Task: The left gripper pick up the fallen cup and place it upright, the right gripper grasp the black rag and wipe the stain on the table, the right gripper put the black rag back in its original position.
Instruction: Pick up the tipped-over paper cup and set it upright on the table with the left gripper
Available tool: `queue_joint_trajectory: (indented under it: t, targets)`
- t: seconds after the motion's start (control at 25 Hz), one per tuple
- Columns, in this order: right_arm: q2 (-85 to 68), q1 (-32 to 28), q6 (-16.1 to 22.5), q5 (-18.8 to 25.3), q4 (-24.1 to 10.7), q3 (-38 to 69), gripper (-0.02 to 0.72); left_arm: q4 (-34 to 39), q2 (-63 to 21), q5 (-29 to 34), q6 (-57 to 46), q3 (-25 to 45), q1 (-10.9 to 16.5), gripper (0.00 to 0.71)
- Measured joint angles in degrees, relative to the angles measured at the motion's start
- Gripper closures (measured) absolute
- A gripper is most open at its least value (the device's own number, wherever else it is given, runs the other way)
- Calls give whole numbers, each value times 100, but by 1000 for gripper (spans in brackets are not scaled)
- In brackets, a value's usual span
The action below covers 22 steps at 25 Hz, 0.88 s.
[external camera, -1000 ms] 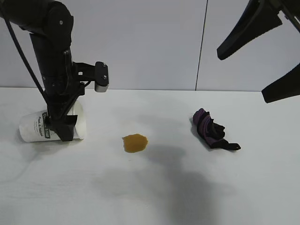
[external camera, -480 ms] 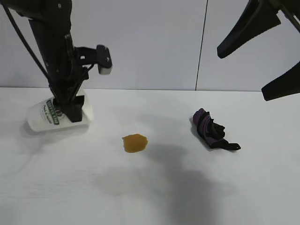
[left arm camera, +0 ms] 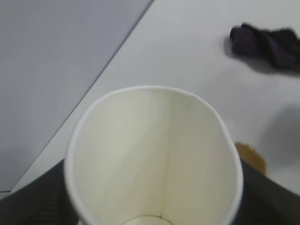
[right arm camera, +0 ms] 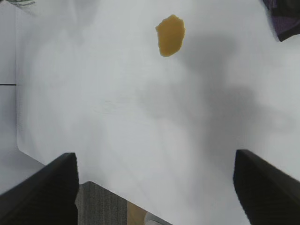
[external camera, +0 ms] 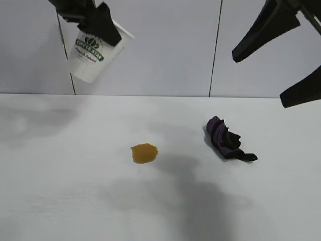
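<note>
1. The left gripper [external camera: 100, 22] has its fingers closed on the cup [external camera: 94, 50], one dark finger lying across the cup's upper wall near the rim.
2. The cup hangs in the air, well above the bench [external camera: 65, 191] and clear of it, up and to the left of the stain [external camera: 144, 153] in the exterior view.
3. It is tilted: its rim points up and toward the right, its base down and to the left, and the green logo faces the camera.
4. In the left wrist view the cup's open mouth [left arm camera: 152, 159] fills the lower half, empty and white inside, with dark fingers [left arm camera: 33, 199] showing at either side of it.
5. Only the tip of the left arm is in view at the top edge of the exterior view, slanting downward toward the stain's side.
6. The right gripper [external camera: 291, 55] hangs high, up and to the right of the stain, its fingers spread wide and holding nothing.
7. In the right wrist view the two dark fingers [right arm camera: 42, 194] stand far apart, with bare bench between them and the stain [right arm camera: 170, 34] farther off.
8. The black rag [external camera: 228, 139] lies bunched on the bench to the right of the stain, well apart from it and touched by neither gripper.
9. The stain sits on the bench, an amber blotch between the cup's side and the black rag.
</note>
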Motion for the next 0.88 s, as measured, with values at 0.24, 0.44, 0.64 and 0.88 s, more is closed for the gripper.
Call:
queue_joint_trajectory:
  t: [0.24,0.44,0.64,0.88]
  targets:
    - [0,0,0,-22,0,0,81,-2215,-110,1079,1511,297,689,204]
    - [0,0,0,-22,0,0,81,-3260,-110,1743,3175,976,1080,204]
    - [0,0,0,-22,0,0,81,-3775,-110,1791,4358,1676,1219,204]
    - [0,0,0,-29,0,0,81,-4665,-110,1660,5621,2384,1219,204]
